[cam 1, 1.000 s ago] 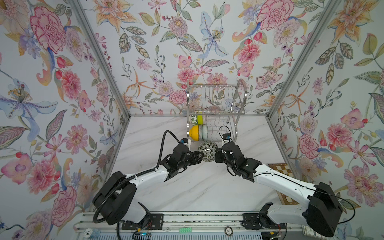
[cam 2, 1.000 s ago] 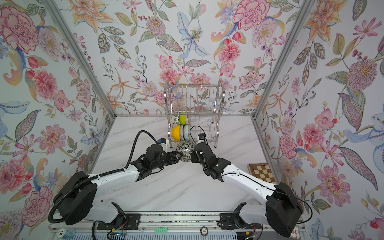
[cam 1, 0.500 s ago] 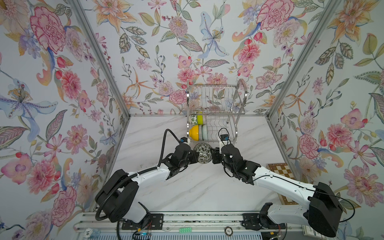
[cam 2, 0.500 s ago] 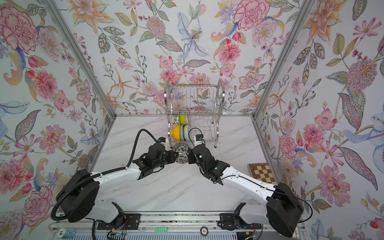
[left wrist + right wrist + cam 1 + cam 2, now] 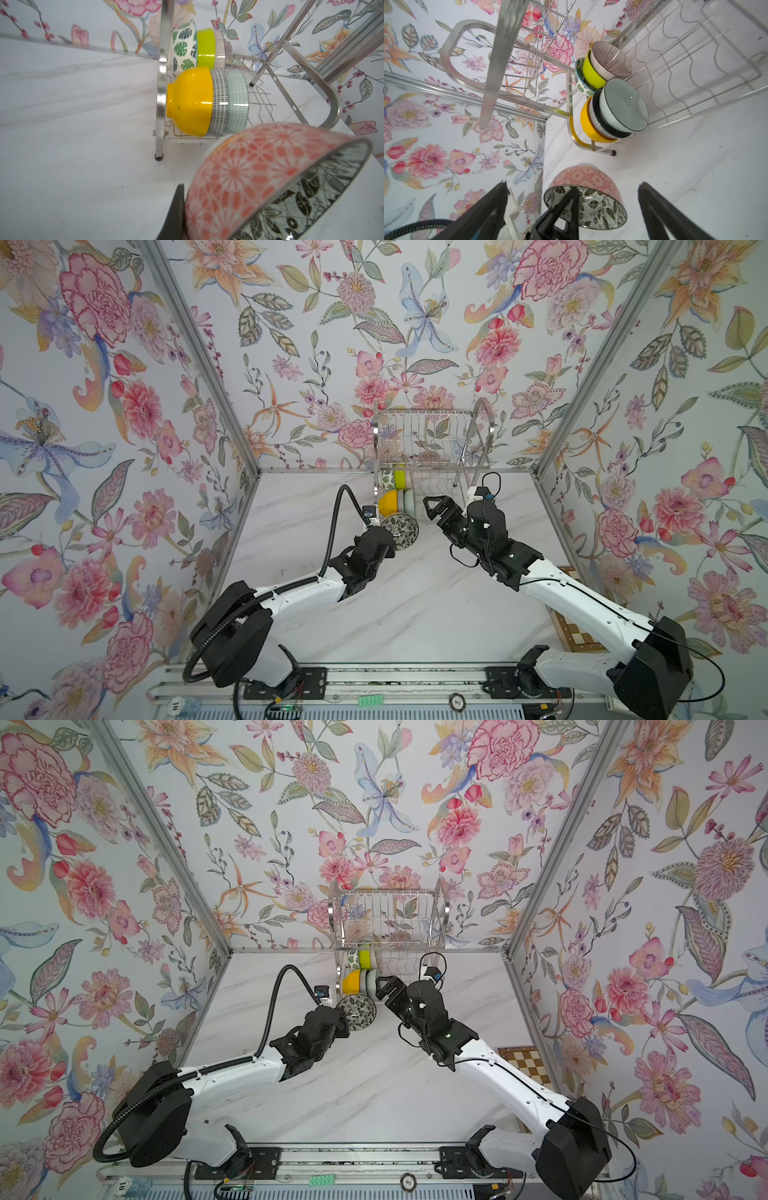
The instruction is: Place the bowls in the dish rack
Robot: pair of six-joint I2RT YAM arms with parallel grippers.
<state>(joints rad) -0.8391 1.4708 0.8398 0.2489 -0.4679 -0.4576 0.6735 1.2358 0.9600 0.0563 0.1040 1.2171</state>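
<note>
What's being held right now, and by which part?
The left gripper pinches the flower bowl by its rim; the right gripper is open, empty.

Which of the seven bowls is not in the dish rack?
The coral-patterned bowl with the black leafy inside, gripped by the left tool; the six others stand nested in the dish rack.
</note>
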